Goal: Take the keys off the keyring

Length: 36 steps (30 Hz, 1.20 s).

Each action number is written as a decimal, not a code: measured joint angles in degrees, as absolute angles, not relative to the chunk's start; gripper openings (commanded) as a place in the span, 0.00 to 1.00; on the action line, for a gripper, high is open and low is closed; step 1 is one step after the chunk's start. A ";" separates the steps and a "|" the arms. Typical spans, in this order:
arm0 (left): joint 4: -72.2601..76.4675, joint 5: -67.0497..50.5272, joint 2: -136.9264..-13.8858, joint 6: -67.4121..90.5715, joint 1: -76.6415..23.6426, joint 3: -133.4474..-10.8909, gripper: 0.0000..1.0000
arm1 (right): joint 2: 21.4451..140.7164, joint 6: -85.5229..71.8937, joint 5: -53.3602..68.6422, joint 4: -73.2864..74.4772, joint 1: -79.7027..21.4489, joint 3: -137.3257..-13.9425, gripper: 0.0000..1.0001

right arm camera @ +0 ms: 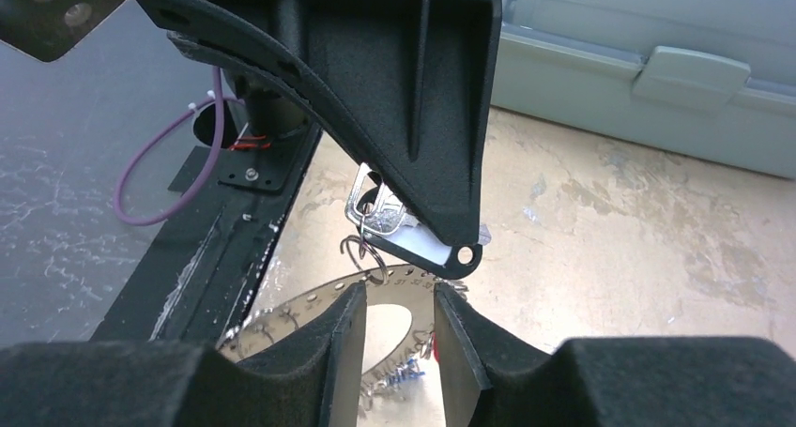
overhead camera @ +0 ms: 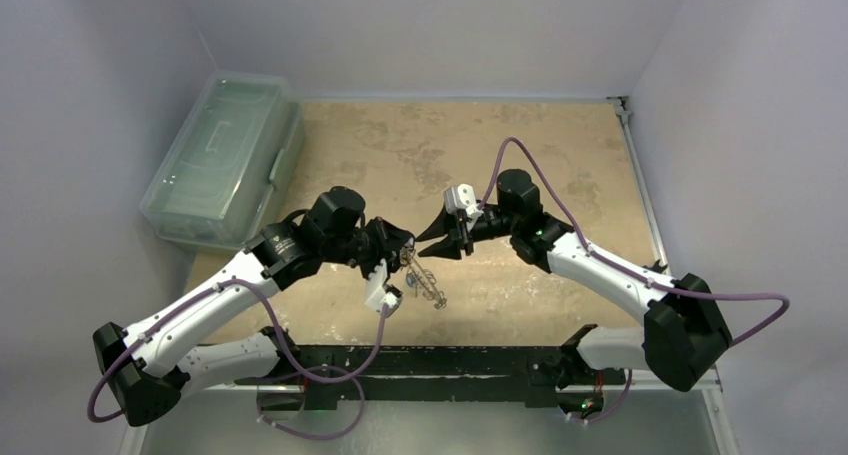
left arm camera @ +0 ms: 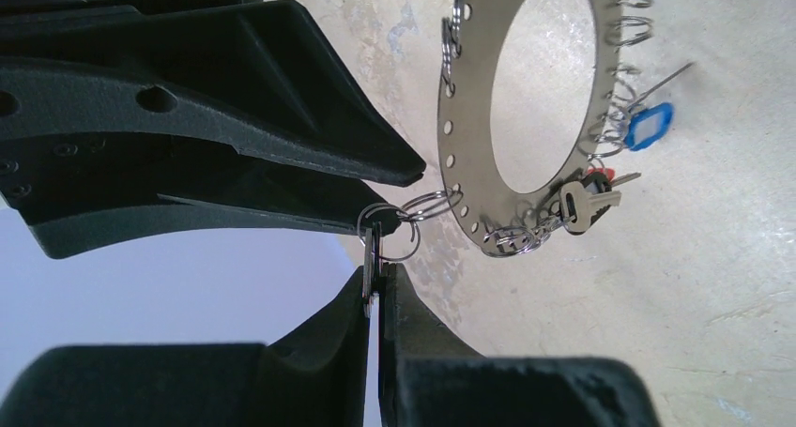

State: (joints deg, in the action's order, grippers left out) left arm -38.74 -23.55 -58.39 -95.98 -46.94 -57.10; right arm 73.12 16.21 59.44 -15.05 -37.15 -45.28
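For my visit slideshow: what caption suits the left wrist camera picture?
Left gripper pinches one key, joined by a small loop to the keyring that carries other keys.

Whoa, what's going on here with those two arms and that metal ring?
The left gripper is pinched shut on one key, which a small wire loop links to a big flat keyring, so the ring hangs from it. The right gripper is open, its fingertips close to that key. Several other keys hang on the ring; the job is to get them off.
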 measured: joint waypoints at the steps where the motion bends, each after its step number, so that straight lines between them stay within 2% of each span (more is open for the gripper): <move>1: -38.72 -23.53 -58.39 -95.39 -46.94 -57.12 0.00 | 73.12 16.19 59.42 -15.03 -37.15 -45.30 0.34; 27: -40.42 -22.04 -59.68 -88.03 -46.92 -59.05 0.00 | 74.59 12.45 57.45 -23.42 -38.57 -43.57 0.26; 36: -40.40 -20.78 -59.83 -86.98 -46.92 -59.05 0.00 | 74.61 8.95 58.11 -27.97 -38.74 -42.28 0.17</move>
